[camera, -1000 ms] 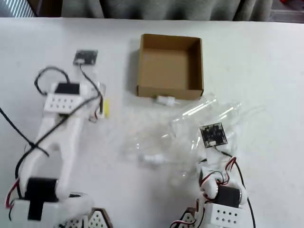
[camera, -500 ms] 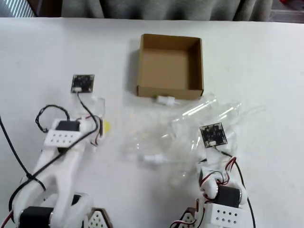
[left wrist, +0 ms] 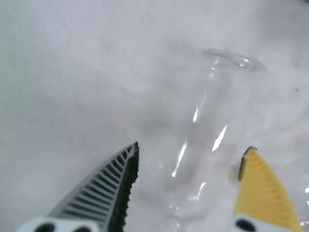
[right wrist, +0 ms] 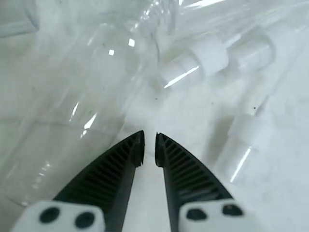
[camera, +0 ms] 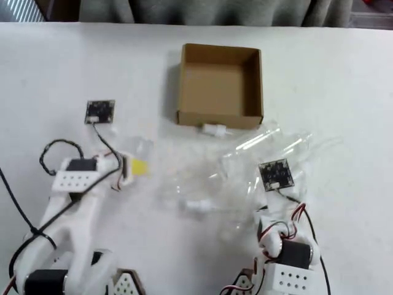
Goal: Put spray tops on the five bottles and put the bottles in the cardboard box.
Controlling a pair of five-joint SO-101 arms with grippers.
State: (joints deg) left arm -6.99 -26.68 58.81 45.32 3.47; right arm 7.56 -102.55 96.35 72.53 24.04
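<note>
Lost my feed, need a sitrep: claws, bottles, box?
Left claw open, straddling a clear bottle lying down. Right claw shut, empty, beside loose spray tops. Cardboard box empty. One spray top against its near wall.

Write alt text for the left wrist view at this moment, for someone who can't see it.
A clear bottle without a top lies on the white table between the open fingers of the left gripper, one dark grey, one yellow. The bottle's open mouth points toward the gripper.
</note>
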